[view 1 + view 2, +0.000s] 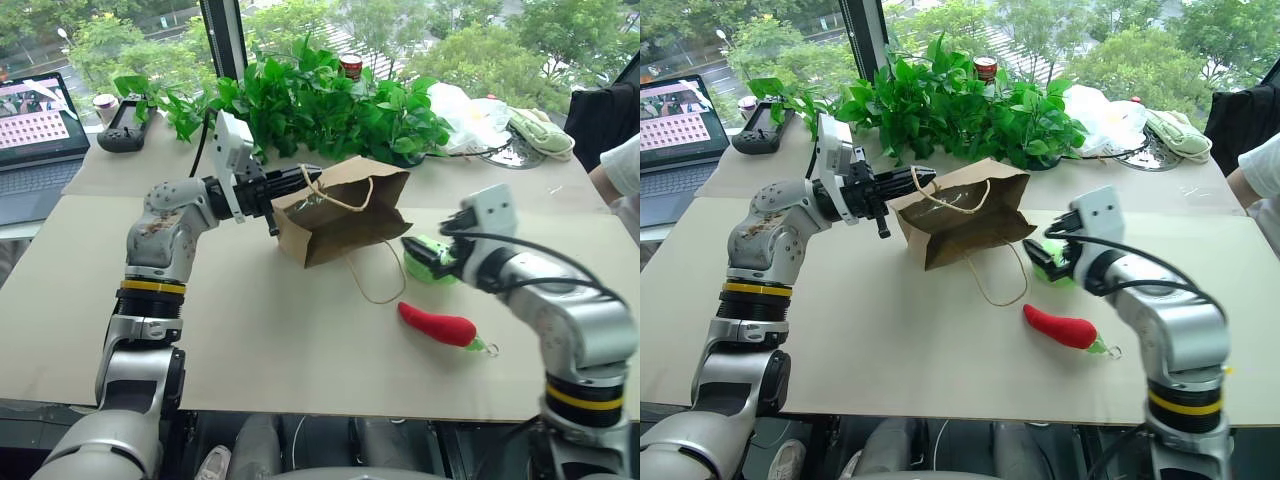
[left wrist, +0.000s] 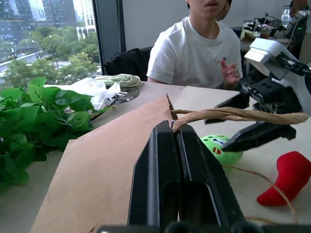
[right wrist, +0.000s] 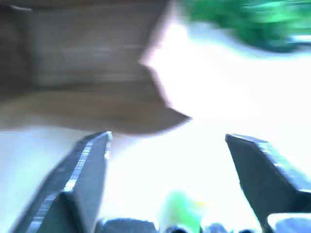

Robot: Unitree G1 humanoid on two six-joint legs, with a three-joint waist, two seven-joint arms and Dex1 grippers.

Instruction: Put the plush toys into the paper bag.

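The brown paper bag (image 1: 345, 215) stands tilted on the table's middle, with one cord handle trailing toward me. My left gripper (image 1: 288, 192) is shut near the bag's rim at its left corner, and in the left wrist view its fingers (image 2: 160, 165) pinch the other handle. The green plush toy (image 1: 432, 262) lies just right of the bag. My right gripper (image 1: 425, 248) hovers open over it, fingers (image 3: 87, 165) spread wide and holding nothing. The red chili toy (image 1: 440, 327) lies on the table nearer to me, to the right of the handle loop.
Leafy plants (image 1: 320, 100) line the table behind the bag. A white plastic bag (image 1: 465, 115) and a pale green cloth (image 1: 540, 130) lie at the back right. A laptop (image 1: 35, 130) and a controller (image 1: 125, 130) sit at the back left. A person (image 2: 194, 43) sits at the right edge.
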